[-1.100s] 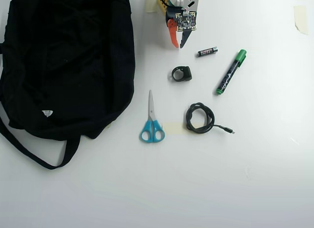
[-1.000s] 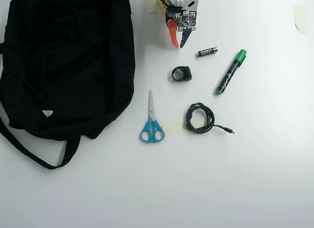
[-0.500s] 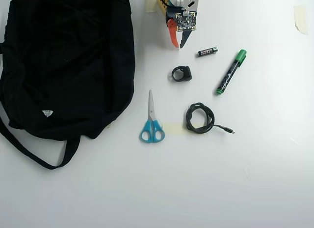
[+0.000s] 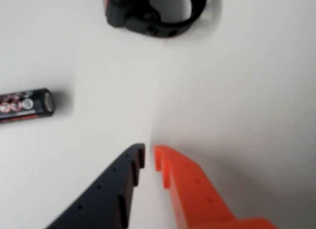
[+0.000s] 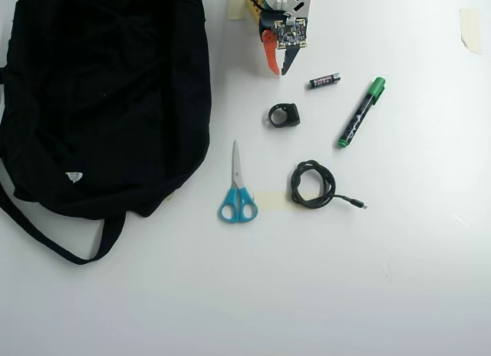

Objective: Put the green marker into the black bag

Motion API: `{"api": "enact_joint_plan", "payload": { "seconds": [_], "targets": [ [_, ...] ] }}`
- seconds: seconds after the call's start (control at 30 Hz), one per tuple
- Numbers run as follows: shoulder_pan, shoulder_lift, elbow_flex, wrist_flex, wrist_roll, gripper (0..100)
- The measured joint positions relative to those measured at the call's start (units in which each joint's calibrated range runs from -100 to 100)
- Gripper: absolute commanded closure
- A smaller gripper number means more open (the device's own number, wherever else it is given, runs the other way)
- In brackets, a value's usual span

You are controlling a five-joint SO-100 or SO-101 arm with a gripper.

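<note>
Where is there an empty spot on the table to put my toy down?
The big bare patch is the white table below the scissors and the coiled cable. There is more room right of the green marker. It is crowded between the black bag and the marker, near the claw.

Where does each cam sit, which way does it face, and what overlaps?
Wrist view: rides the arm, looks down past the black and orange fingers at the white table, battery and a black ring-shaped item.
Overhead view: fixed above, looks straight down; the gripper enters from the top edge, with black bag and green marker.
Shared: gripper, battery, black ring-shaped item, table.
</note>
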Motion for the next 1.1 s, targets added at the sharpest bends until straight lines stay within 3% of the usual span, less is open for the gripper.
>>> {"api": "enact_joint_plan", "payload": {
  "seconds": [1.1],
  "targets": [
    [0.0,0.0,-1.7,0.1,0.0,98]
  ]
}}
